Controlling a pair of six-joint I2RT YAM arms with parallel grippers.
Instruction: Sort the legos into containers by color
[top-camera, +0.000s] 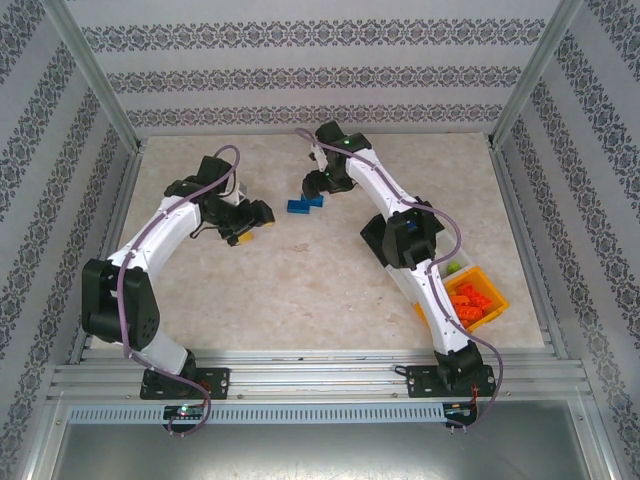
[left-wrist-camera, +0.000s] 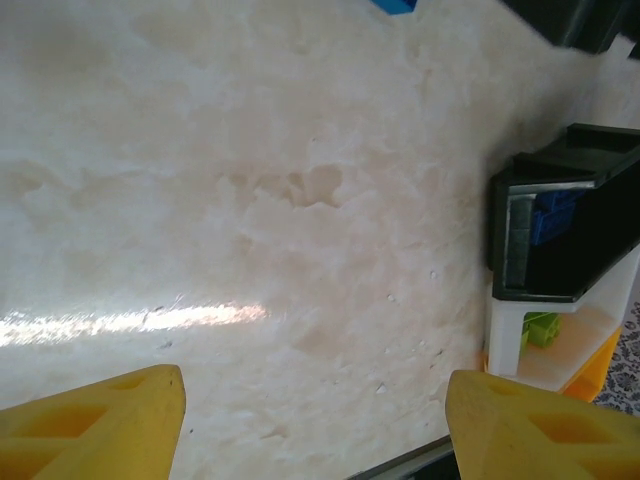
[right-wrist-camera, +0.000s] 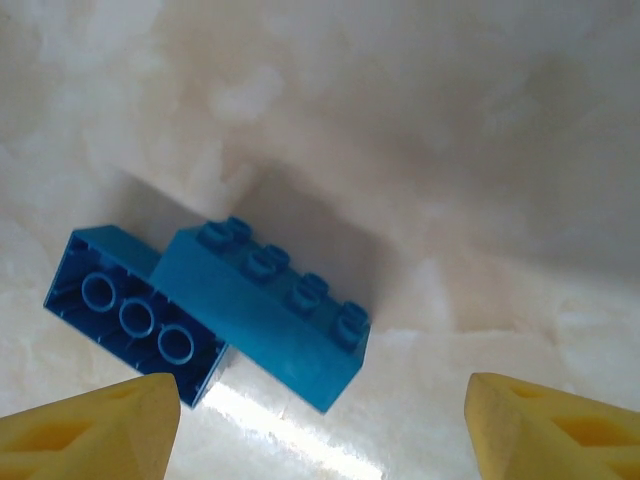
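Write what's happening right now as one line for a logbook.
left claw: open, over bare table | right claw: open, above two blue bricks | orange bin: orange-red bricks inside

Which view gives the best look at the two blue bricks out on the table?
Right wrist: the two blue bricks are close and sharp, touching, one showing its studs, the other its hollow underside. Top external shows them as small blue blocks. Left wrist catches a blue sliver at its top edge.

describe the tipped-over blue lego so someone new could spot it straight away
Far across the table, just under the open right hand, two blue legos lie together. Yours is the one tipped over, showing a hollow underside with three round tubes; its neighbour shows studs.
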